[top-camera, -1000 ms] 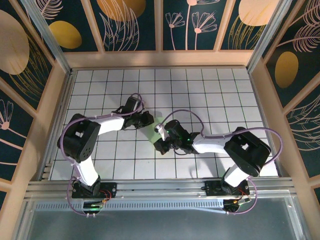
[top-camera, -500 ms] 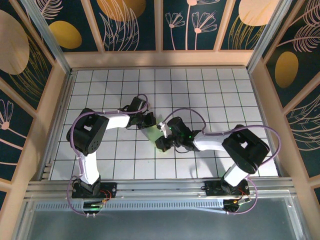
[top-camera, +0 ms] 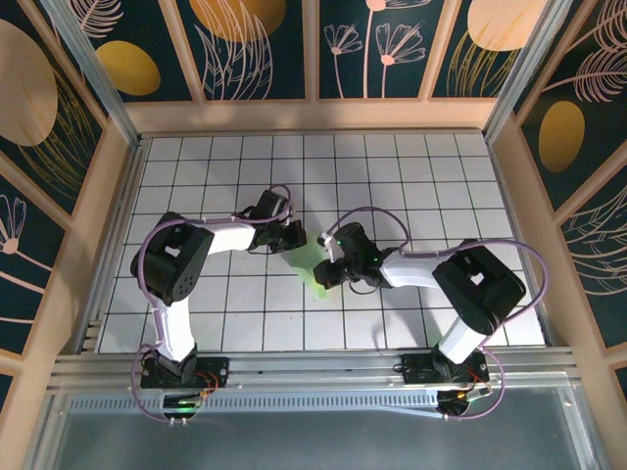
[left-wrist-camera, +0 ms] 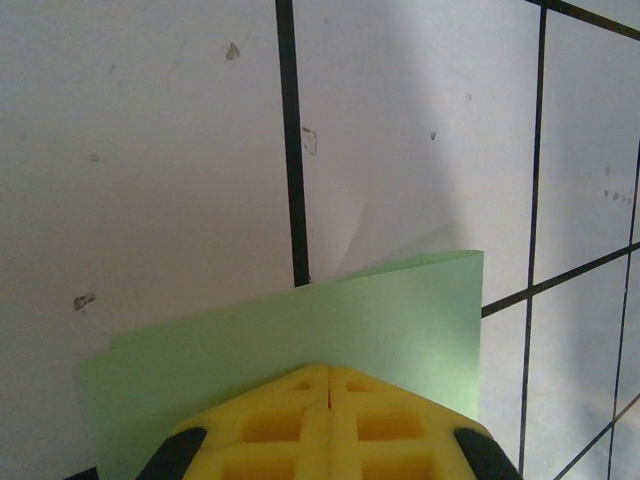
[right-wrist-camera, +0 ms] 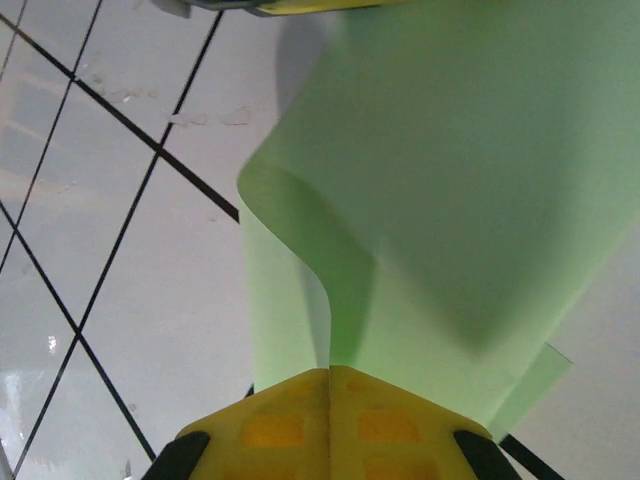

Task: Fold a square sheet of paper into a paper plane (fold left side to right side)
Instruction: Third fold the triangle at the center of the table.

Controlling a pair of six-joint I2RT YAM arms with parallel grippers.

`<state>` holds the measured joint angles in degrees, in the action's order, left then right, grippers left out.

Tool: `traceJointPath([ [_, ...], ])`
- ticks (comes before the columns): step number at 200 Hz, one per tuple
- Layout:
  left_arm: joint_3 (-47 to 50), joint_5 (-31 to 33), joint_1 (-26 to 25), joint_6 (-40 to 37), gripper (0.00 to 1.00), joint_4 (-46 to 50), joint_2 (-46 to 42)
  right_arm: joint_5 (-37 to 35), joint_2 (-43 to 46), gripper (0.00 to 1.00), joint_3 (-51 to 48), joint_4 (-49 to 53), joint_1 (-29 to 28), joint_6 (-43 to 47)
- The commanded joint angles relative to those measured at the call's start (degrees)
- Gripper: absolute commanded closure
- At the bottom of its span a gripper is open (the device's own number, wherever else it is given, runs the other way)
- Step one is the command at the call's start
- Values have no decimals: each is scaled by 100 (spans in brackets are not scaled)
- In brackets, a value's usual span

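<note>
Item: sheet (top-camera: 312, 262), pale green, near the middle of the gridded table (top-camera: 421, 176), spanning the gap between both grippers and partly lifted off the tiles. From the right wrist: bowed in a soft S-curl, near edge rolled over, no sharp crease.
Left gripper (top-camera: 292, 238): yellow pads (left-wrist-camera: 285, 425) pressed together, pressing down on the sheet near one edge.
Right gripper (top-camera: 325, 274): pads closed likewise, clamping the opposite edge.
</note>
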<state>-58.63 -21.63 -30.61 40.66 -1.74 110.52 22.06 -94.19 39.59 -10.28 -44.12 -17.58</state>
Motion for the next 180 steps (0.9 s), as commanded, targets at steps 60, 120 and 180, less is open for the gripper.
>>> traceJointPath([
  [60,40,253,-85,-98,98,393,180,-341,-74,100,141,163,175,-114],
  [120,70,263,-94,-93,98,385,171,-378,-103,100,149,125,263,-114],
  [180,81,273,-100,-85,98,367,171,-347,-200,100,165,110,263,-119],
])
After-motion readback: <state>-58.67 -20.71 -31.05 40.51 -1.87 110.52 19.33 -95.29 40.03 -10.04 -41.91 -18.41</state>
